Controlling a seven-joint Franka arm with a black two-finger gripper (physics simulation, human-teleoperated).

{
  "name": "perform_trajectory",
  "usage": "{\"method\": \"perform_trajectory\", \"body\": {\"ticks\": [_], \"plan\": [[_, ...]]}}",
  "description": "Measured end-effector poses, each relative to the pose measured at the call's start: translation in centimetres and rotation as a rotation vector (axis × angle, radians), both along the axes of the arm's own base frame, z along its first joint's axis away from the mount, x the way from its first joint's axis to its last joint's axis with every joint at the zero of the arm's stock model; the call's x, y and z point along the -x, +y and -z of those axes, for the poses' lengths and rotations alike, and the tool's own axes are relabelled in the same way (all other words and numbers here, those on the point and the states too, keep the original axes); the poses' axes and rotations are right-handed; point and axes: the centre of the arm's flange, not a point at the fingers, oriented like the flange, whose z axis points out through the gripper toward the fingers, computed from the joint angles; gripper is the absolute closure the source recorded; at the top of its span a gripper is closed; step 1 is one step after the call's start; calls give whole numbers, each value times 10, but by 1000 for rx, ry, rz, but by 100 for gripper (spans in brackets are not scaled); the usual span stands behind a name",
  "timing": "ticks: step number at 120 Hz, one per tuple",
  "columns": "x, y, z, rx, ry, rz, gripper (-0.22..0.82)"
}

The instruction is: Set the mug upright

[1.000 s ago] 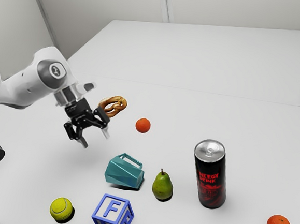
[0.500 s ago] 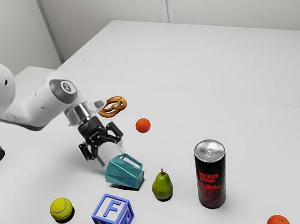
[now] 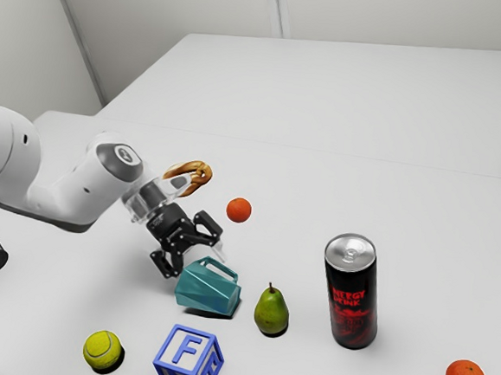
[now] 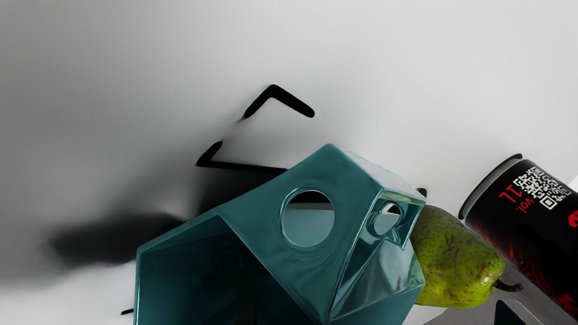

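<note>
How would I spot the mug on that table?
On the white table, find the tall black energy drink can. Toward the exterior view's left, past the green pear, a mug lies on its side. Unlike its neighbours, it's teal with a handle.

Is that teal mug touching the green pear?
Apart. The exterior view shows a narrow strip of bare white table between the mug and the pear.

The arm [image 3: 64,186] reaches in from the exterior view's left. The gripper [image 3: 199,264] slants downward, fingers [image 3: 218,251] spread apart.
</note>
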Motion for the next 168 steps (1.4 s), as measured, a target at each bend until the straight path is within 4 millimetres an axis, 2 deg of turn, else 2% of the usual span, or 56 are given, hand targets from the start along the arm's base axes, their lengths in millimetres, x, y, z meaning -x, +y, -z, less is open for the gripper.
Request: {"method": "perform_trajectory", "body": {"ticks": [14,22,31,47,80,112,125,147,159,168], "plan": [[-1,0,-2,-4,-8,0,38],[-3,-1,-4,-6,-17,4,51],[-5,-2,-8,-8,-28,7,61],[-10,-10,-19,-11,-55,23,70],[-12,-28,-40,-52,-99,81,77],[-11,-31,-43,-93,-107,103,78],[-10,-37,-62,-142,-144,141,78],[-3,-60,-105,-299,-240,273,78],[-3,-73,-115,-420,-285,379,78],[-8,-72,-122,-513,-318,440,78]]}}
